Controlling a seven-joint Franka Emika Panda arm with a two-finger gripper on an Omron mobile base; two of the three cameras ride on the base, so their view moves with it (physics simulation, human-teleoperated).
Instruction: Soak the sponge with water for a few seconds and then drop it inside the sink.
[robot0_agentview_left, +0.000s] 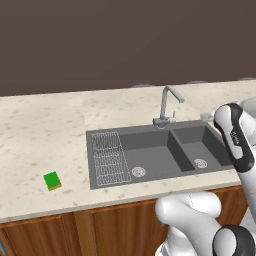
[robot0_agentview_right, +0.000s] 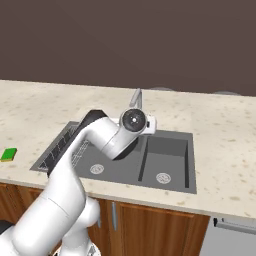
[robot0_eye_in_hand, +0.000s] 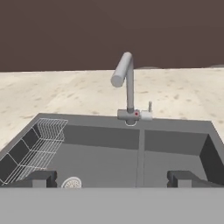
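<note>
Left base view is showing the sponge (robot0_agentview_left: 52, 180) lying on the counter (robot0_agentview_left: 40, 130) well left of the sink (robot0_agentview_left: 160, 150), while the gripper (robot0_eye_in_hand: 112, 178) is hanging wide apart and empty, facing the faucet (robot0_eye_in_hand: 127, 87); reaching left risks clipping the drainboard rack (robot0_agentview_left: 107, 157)

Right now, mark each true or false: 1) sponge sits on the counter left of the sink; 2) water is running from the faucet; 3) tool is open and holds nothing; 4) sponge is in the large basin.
1) True: the sponge lies on the counter, left of the sink.
2) False: no stream leaves the faucet.
3) True: the tool is open, nothing between its tips.
4) False: it is on the counter.
</note>
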